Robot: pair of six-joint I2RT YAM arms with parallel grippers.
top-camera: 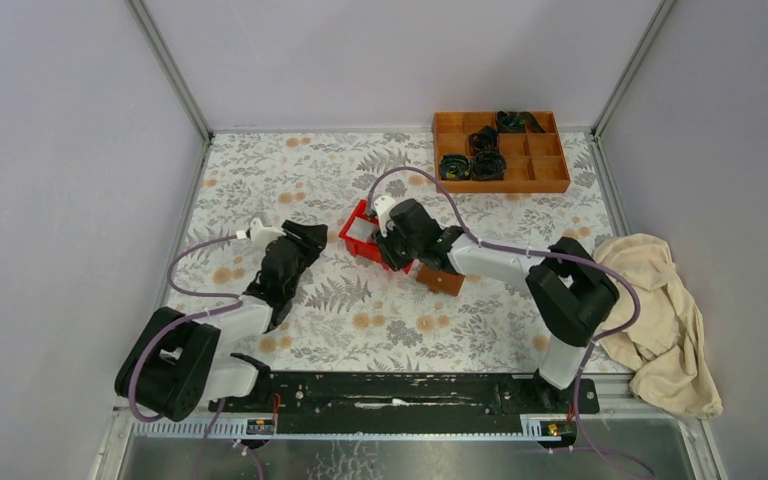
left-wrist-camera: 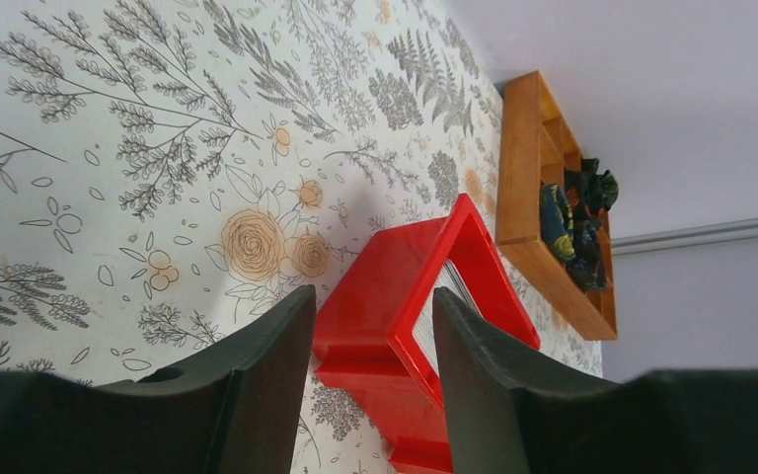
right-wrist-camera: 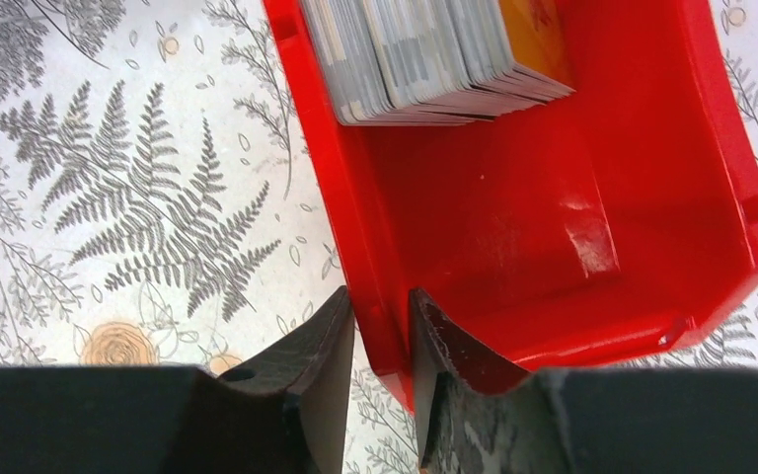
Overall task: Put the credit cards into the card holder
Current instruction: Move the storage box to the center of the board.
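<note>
The right gripper (right-wrist-camera: 380, 296) was clenched on the near wall of the red bin (right-wrist-camera: 513, 227), one finger outside on the table side and one inside. Within that single bin the credit cards (right-wrist-camera: 424, 59) stood on edge in a tight stack. Their edges were pale grey and white, and one orange-yellow face showed at the end; they were too many to count. The card holder (top-camera: 441, 281), one brown folded wallet, lay on the floral table (top-camera: 310, 170) just beside the bin, partly under the right arm. The left gripper (left-wrist-camera: 373, 301) was released, its jaws apart on nothing, near the bin's other side. Farther off sat one orange tray (top-camera: 550, 185) with what looked like four dark bundles, and one beige cloth (top-camera: 660, 310).
</note>
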